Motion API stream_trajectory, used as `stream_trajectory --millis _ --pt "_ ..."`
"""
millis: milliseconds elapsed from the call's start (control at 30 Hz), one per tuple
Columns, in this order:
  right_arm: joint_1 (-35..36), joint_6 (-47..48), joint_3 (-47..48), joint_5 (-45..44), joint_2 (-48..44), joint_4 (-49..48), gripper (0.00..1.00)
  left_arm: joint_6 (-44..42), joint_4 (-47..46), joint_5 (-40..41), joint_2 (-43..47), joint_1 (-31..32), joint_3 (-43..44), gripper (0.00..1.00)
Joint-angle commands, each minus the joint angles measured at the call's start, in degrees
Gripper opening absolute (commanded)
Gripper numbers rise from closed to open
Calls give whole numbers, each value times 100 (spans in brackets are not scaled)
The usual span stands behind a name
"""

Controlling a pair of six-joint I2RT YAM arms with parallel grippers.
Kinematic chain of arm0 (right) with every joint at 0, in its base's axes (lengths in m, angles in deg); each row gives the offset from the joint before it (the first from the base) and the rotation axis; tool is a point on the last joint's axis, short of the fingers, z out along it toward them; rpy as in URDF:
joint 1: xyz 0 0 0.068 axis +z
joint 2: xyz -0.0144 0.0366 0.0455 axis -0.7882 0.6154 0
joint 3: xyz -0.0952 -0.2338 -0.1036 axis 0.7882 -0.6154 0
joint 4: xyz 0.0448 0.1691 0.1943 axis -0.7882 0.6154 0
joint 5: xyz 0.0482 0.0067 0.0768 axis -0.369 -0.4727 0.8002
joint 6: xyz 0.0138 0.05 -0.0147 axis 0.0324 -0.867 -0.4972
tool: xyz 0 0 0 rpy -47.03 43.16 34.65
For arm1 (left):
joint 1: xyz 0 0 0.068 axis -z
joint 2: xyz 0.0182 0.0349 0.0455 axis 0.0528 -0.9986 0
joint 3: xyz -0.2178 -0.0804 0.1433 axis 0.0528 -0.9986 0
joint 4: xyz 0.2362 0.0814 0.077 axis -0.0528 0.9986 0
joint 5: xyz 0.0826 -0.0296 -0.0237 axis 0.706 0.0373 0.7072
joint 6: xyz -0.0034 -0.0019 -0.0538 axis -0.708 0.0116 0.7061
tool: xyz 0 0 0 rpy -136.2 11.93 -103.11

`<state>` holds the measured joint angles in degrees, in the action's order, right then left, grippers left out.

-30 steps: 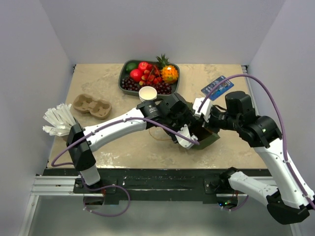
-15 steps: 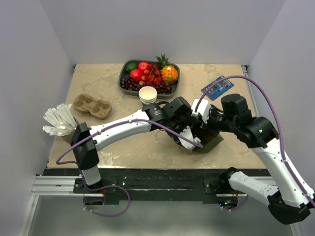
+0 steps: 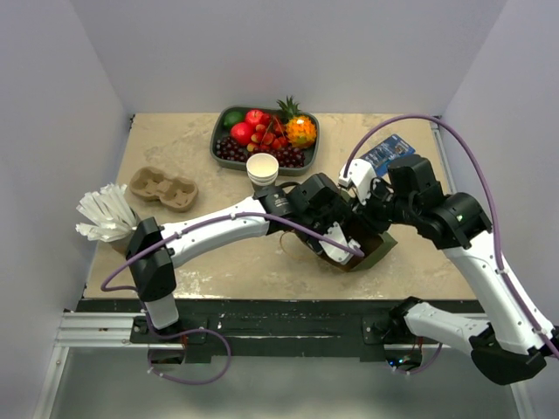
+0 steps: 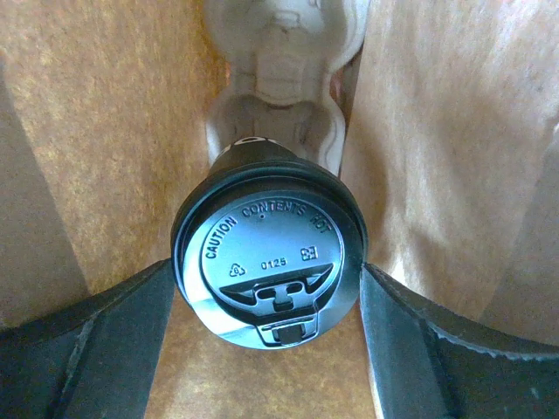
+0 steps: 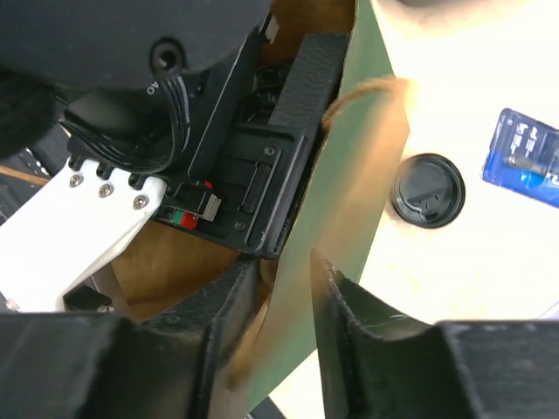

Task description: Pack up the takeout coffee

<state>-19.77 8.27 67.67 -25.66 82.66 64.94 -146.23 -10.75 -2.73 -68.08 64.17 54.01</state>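
The takeout coffee (image 4: 269, 262), a cup under a round black lid, hangs inside the brown paper bag (image 4: 437, 131) in the left wrist view. My left gripper (image 4: 266, 275) is shut on its lid, one finger on each side. Below it a pale cup carrier (image 4: 275, 78) lies on the bag's floor. In the top view my left gripper (image 3: 339, 247) reaches into the green-sided bag (image 3: 378, 251), and the cup is hidden there. My right gripper (image 5: 284, 266) is opening around the bag's wall (image 5: 349, 201); it also shows in the top view (image 3: 376, 223).
A loose black lid (image 5: 427, 190) and a blue packet (image 5: 528, 157) lie on the table beside the bag. A stack of white cups (image 3: 262, 168), a fruit tray (image 3: 229, 150), a second cup carrier (image 3: 163, 188) and a white bundle (image 3: 105, 214) stand left and behind.
My left gripper has barely moved. My right gripper has shifted left and back with the bag's edge, and the bag has tilted a little.
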Motion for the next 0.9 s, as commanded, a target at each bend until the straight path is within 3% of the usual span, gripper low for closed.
stream_trajectory --millis 0,67,167,200,267,867 --pt "-34 -303 398 -157 -60 -178 38 95 -363 -325 -13 126 -98 0" --pt "-87 -355 503 -122 45 -186 37 112 -442 -377 5 126 -142 0" --pt "-201 -338 661 -43 151 -274 18 42 -547 -439 31 126 -256 0" --pt "-219 -338 696 79 221 -327 7 33 -556 -456 22 126 -291 0" --pt "-228 -321 749 220 274 -345 0 -2 -539 -439 -21 126 -274 0" --pt "-246 -189 670 1345 248 -178 0 -151 -908 79 -698 135 174 0"
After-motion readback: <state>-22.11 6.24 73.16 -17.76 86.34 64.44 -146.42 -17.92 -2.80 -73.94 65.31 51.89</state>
